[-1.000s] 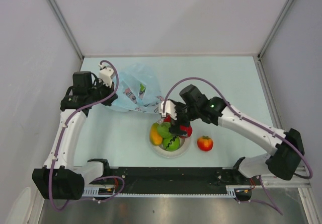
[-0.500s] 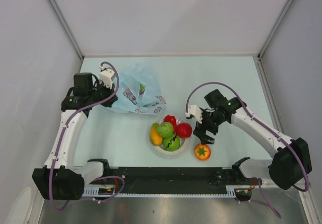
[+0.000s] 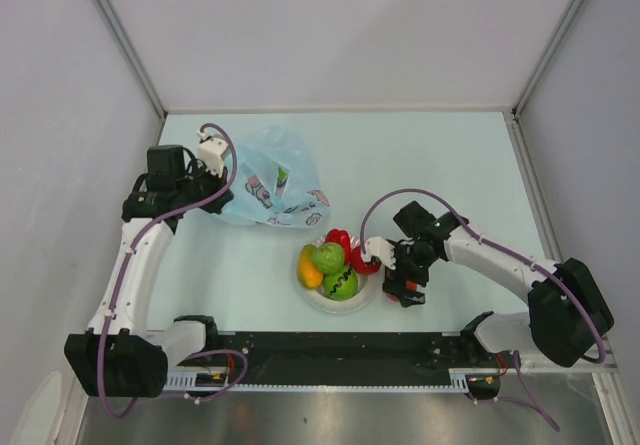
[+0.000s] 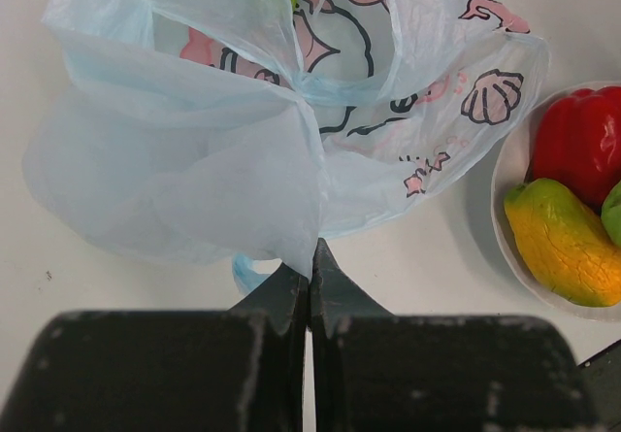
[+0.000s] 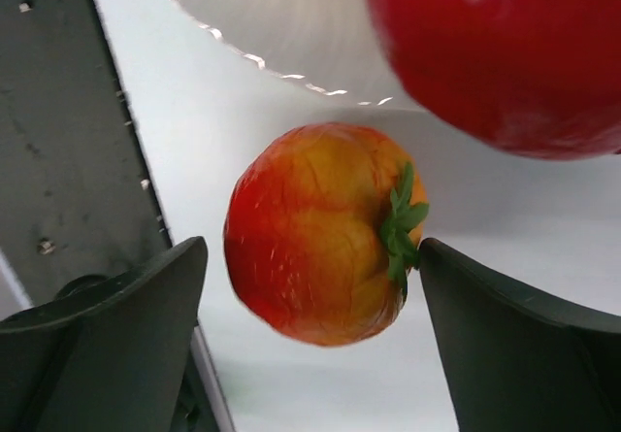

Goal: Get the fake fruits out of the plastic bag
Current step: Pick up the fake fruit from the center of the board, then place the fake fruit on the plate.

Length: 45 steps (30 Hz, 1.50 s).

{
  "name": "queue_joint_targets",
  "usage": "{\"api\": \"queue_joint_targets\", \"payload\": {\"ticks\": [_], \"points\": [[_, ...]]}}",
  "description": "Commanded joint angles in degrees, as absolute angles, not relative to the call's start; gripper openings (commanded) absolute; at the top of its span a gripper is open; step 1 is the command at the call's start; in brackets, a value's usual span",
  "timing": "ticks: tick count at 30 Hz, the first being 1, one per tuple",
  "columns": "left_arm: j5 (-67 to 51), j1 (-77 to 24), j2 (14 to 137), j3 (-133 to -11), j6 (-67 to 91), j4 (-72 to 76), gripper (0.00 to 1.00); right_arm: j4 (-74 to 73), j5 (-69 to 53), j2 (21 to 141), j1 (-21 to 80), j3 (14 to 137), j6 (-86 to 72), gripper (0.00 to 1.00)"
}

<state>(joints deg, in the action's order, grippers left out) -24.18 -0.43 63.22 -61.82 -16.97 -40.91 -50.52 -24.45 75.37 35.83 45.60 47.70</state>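
Observation:
The light-blue plastic bag (image 3: 270, 180) (image 4: 243, 112) lies crumpled at the back left, and a bit of green (image 3: 284, 175) shows through it. My left gripper (image 3: 218, 187) (image 4: 310, 262) is shut on a pinch of the bag's edge. An orange-red fake fruit (image 5: 315, 233) with a green calyx rests on the table right of the bowl. My right gripper (image 3: 405, 290) (image 5: 310, 252) is open around it, one finger on each side. In the top view the gripper hides that fruit.
A white bowl (image 3: 340, 308) (image 4: 500, 209) (image 5: 272, 24) near the front holds a red pepper (image 3: 338, 238) (image 4: 582, 141), a yellow-orange fruit (image 3: 309, 267) (image 4: 563, 243), green fruits (image 3: 342, 283) and a red one (image 3: 362, 257) (image 5: 505, 44). The black base rail (image 3: 330, 350) runs just in front.
My right gripper left the bowl, swung right and came down around the orange-red fruit, which shifted slightly nearer. The left gripper and the bag have stayed put.

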Motion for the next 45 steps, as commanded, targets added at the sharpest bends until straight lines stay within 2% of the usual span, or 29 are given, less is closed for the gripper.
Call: {"api": "queue_joint_targets", "payload": {"ticks": [1, 5, 8, 11, 15, 21, 27, 45], "points": [[-24.3, -0.2, 62.1, -62.1, -17.1, -40.1, 0.0, -43.2, -22.4, 74.3, 36.2, 44.0, 46.1, 0.89], [-24.3, -0.2, 62.1, -62.0, -17.0, -40.1, 0.0, -45.3, -24.3, 71.6, 37.1, 44.0, 46.8, 0.58], [-24.6, -0.2, 62.1, -62.0, -17.1, -40.3, 0.0, -50.6, -24.6, 66.7, 40.0, 44.0, 49.8, 0.52], [-24.8, -0.3, 62.1, -61.9, -17.3, -40.3, 0.0, -53.7, -25.7, 58.9, 42.8, 44.0, 52.6, 0.54], [-24.9, -0.2, 62.5, -61.7, -17.3, -40.4, 0.0, -50.6, -23.2, 52.3, 49.6, 43.8, 50.3, 0.55], [-25.0, -0.2, 62.8, -61.5, -17.1, -40.9, 0.0, -33.4, -9.0, 48.3, 60.2, 37.9, 47.5, 0.56], [-25.0, -0.2, 62.8, -62.1, -17.6, -41.8, 0.0, -23.1, -2.0, 45.1, 67.0, 31.9, 51.3, 0.59], [-24.1, -0.2, 61.3, -60.1, -18.2, -42.5, 0.0, -17.1, 2.1, 42.7, 71.6, 24.5, 54.4, 0.66]]}}
